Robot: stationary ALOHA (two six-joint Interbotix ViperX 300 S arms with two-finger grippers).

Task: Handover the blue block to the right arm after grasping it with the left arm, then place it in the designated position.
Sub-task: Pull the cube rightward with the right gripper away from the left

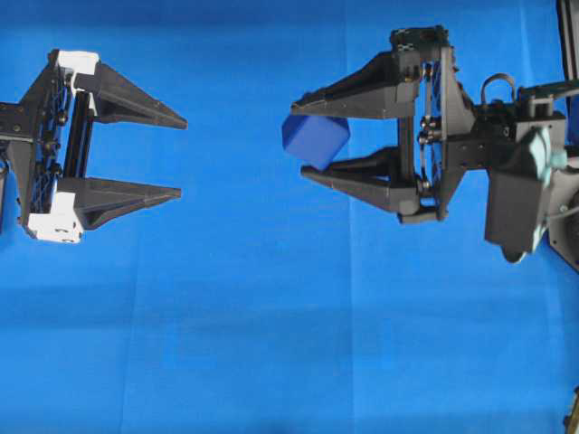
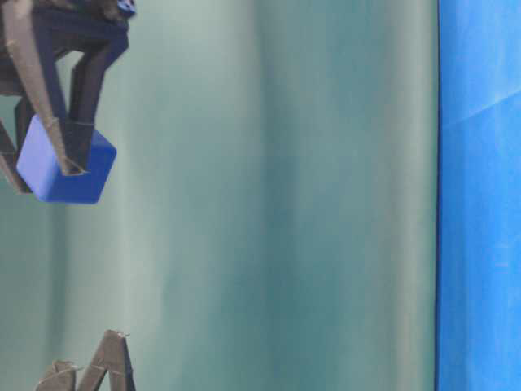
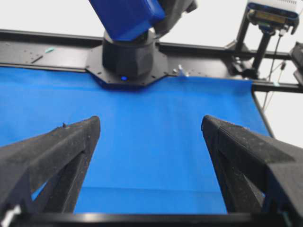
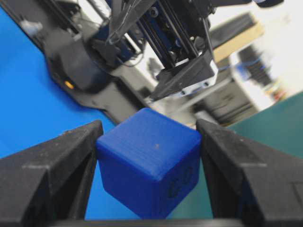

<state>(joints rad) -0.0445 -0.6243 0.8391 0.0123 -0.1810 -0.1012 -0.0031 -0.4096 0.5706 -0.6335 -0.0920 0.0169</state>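
Observation:
The blue block (image 1: 315, 140) hangs above the blue cloth, pinched at the fingertips of my right gripper (image 1: 300, 136), which is shut on it. In the right wrist view the block (image 4: 149, 161) fills the gap between both fingers and sits tilted, one corner down. From table level the block (image 2: 65, 167) shows well off the surface. My left gripper (image 1: 181, 155) stands open at the left, a hand's width from the block, with only cloth between its fingers (image 3: 71, 142). No marked designated position shows in any view.
Blue cloth (image 1: 271, 344) covers the table. The right arm's black base (image 3: 128, 59) and frame rail stand at the cloth's far edge, with a camera stand (image 3: 272, 16) at the far right. A green backdrop (image 2: 285, 204) is behind.

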